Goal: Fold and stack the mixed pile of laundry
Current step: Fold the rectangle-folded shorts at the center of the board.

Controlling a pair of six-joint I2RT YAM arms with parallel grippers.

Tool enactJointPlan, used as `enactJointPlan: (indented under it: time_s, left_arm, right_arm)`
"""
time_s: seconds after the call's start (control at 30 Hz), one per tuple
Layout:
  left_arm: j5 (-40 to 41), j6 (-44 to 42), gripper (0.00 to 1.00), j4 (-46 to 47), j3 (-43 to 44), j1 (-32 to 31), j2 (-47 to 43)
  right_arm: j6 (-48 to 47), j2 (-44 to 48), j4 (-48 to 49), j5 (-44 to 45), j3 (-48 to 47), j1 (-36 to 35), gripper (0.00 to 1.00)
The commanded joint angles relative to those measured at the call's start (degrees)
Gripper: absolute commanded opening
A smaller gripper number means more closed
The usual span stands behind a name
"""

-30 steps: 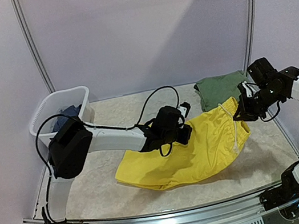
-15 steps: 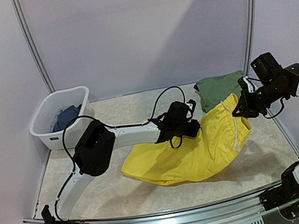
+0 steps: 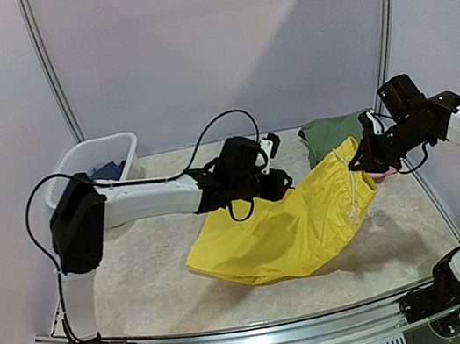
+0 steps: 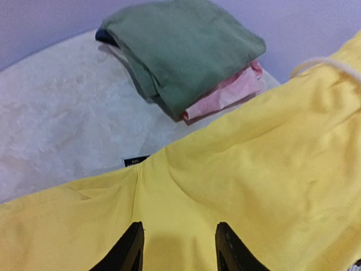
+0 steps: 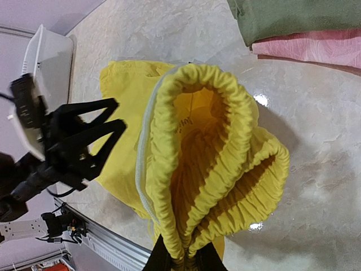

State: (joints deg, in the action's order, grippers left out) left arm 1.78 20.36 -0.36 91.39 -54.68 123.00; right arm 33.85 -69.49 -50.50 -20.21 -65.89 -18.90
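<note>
The yellow drawstring shorts [image 3: 285, 233], light and limp, sag mid-frame. The right gripper [image 5: 181, 257] has its jaws pinched on the bunched elastic waistband [image 5: 194, 84], likely the firmest hold. The left gripper [image 4: 179, 226] has its jaws parted over flat cloth.

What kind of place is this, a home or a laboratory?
Probably a laboratory robot cell: two robot arms mounted at the table edge, plain walls close around, and practice laundry, yellow drawstring shorts and a folded stack.
</note>
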Motion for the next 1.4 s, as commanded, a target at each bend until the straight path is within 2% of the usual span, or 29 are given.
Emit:
enactJointPlan:
  time_s: [0.0,0.5,0.67,0.73,0.9,0.97,1.1,1.23,1.37]
  left_arm:
    - [1.3,-1.4,0.46,0.8,-6.8,1.1,-9.2]
    - [14.6,-0.6,0.49,1.4,-44.6,2.7,-39.5]
    - [23.5,2.0,0.49,0.6,-54.2,3.9,-46.9]
    - [26.1,3.3,0.49,-2.4,-57.6,5.4,-50.1]
    - [27.0,7.4,0.49,-4.9,-66.4,11.2,-59.1]
    - [24.8,9.7,0.5,-3.2,-69.5,12.9,-61.9]
    - [27.5,14.2,0.49,-2.5,-72.5,13.8,-63.8]
    - [25.4,13.5,0.48,-0.6,-72.6,14.6,-60.9]
    - [22.5,13.2,0.47,3.4,-72.5,14.5,-58.9]
  right_arm:
    - [1.5,-2.4,2.2,0.9,-3.8,-2.4,0.0]
    - [7.4,-18.4,4.5,6.2,-17.4,-14.0,0.0]
    - [8.9,-27.9,-1.0,11.0,-28.5,-18.4,0.0]
    - [9.2,-31.4,-3.6,12.5,-32.9,-19.7,0.0]
    - [10.6,-40.1,-6.8,15.2,-42.8,-23.4,0.0]
    - [10.9,-43.0,-7.4,15.2,-46.3,-25.0,0.0]
    - [11.6,-49.5,-7.0,14.2,-51.3,-26.9,0.0]
    - [10.8,-52.8,-8.0,14.6,-53.2,-27.3,0.0]
    - [6.8,-52.2,-12.9,19.0,-53.0,-27.2,0.0]
